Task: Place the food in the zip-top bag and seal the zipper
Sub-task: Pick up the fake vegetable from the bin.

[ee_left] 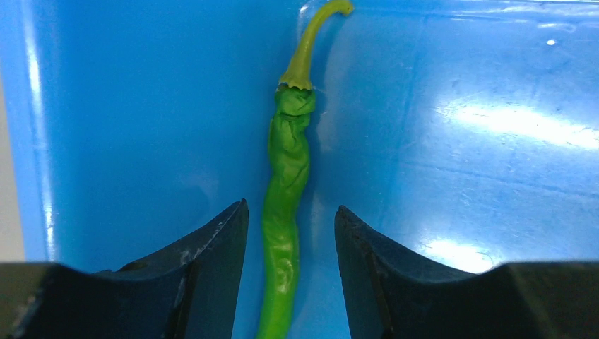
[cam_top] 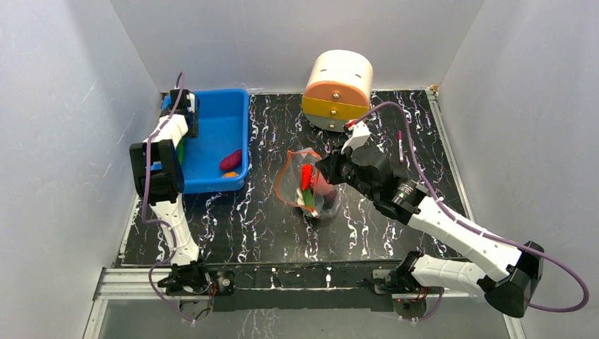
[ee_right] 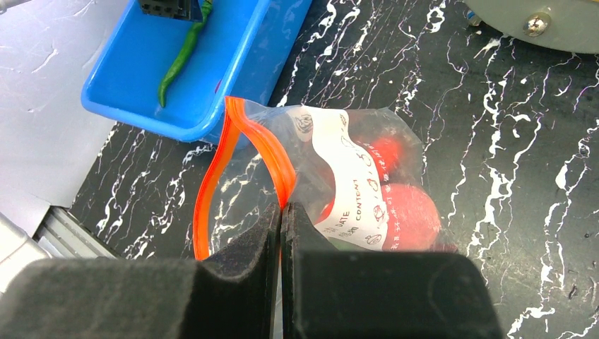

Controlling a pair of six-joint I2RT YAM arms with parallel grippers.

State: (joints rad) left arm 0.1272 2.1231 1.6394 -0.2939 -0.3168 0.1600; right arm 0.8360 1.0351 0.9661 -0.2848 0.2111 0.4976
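Observation:
The clear zip-top bag [cam_top: 314,189] lies mid-table with its mouth open; the orange-red zipper [ee_right: 212,169] forms a loop. Inside it are a red chili [cam_top: 306,176], a pink-red round fruit [ee_right: 413,215] and a bit of green. My right gripper [ee_right: 281,212] is shut on the zipper strip at the mouth's right side. My left gripper [ee_left: 291,212] is open inside the blue bin [cam_top: 219,123], its fingers on either side of the long green pepper [ee_left: 286,176] without touching it. A dark purple piece [cam_top: 231,159] and a small orange piece [cam_top: 230,174] lie in the bin's near corner.
A cream and orange round drum [cam_top: 337,88] stands at the back, just behind the right arm. A thin pink pen [cam_top: 400,147] lies to the right. White walls close in the table on the left, back and right.

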